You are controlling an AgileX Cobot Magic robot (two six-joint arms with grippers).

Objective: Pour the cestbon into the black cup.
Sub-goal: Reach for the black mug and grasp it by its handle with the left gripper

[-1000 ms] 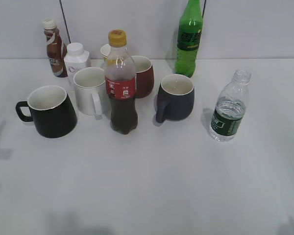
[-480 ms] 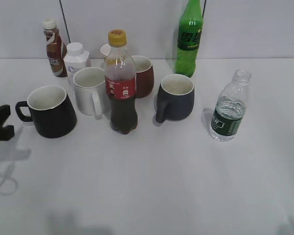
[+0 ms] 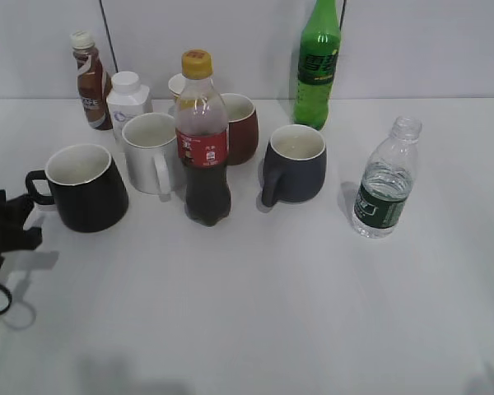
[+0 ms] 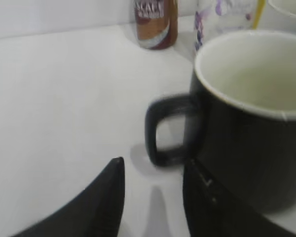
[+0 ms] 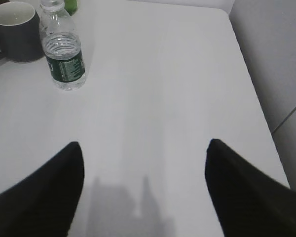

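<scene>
Creeping rightward, left claw [image 3: 12,220] nears the cup [image 3: 84,186], jaws apart; right claw [image 5: 143,190] gapes empty. Capless, thin-walled bottle [image 3: 386,179] needs gentle mid-label grip.

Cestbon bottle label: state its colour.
Dark green with white print, on the cestbon bottle; right wrist view shows it best.

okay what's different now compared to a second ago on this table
The left tool has come into the exterior view from the left edge and moved right, toward the handle of the black cup. It is open and has not taken hold of anything. The cestbon, the cups and the other bottles stand where they were. The right tool is open and remains outside the exterior view.
</scene>
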